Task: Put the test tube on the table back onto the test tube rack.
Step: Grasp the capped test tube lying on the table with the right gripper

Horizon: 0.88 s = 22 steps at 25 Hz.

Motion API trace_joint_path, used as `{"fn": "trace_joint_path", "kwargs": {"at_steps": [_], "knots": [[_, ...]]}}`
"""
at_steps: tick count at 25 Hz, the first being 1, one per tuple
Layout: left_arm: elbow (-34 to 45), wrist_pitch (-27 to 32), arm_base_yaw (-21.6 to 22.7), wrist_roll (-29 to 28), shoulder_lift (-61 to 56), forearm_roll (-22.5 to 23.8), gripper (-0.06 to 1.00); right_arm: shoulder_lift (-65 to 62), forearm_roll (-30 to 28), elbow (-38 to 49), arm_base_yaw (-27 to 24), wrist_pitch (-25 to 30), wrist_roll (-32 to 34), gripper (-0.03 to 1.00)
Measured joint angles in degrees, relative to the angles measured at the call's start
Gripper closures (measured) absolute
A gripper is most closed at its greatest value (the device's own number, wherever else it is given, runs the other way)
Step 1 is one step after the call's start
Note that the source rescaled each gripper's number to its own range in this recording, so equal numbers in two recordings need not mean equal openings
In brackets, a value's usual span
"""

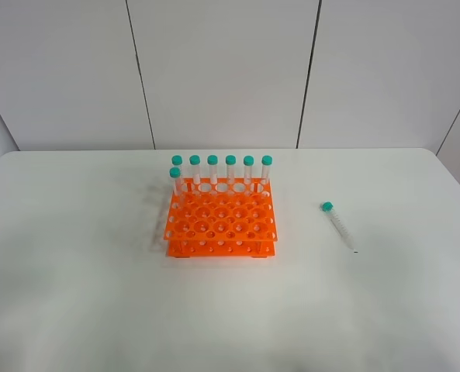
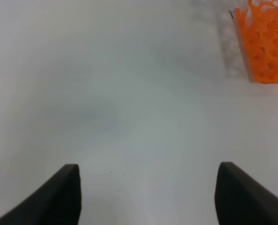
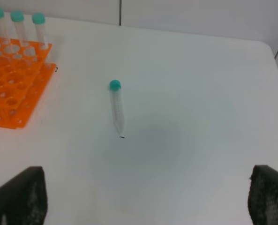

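Observation:
A clear test tube (image 1: 338,225) with a teal cap lies flat on the white table (image 1: 74,294), right of the orange rack (image 1: 220,223). The rack holds several upright capped tubes along its back row and left side. In the right wrist view the lying tube (image 3: 116,107) is ahead of my open right gripper (image 3: 148,206), well apart from it; the rack's corner (image 3: 12,84) shows too. In the left wrist view my left gripper (image 2: 148,197) is open and empty above bare table, with the rack's corner (image 2: 267,42) ahead. Neither arm shows in the exterior view.
Grey wall panels (image 1: 222,70) stand behind the table's far edge. A small dark speck (image 3: 122,137) lies by the tube's tip.

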Motion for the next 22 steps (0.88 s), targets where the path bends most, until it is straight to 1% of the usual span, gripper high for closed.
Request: {"fn": "trace_joint_path", "kwargs": {"at_steps": [13, 16, 22], "knots": [[0.0, 0.0, 0.0, 0.0, 0.0, 0.0, -0.02, 0.7, 0.0, -0.4, 0.0, -0.1, 0.2, 0.03], [0.0, 0.0, 0.0, 0.0, 0.0, -0.3, -0.02, 6.5, 0.0, -2.7, 0.0, -0.6, 1.6, 0.03], [0.0, 0.0, 0.0, 0.0, 0.0, -0.3, -0.02, 27.9, 0.0, -10.9, 0.0, -4.9, 1.9, 0.03]]}}
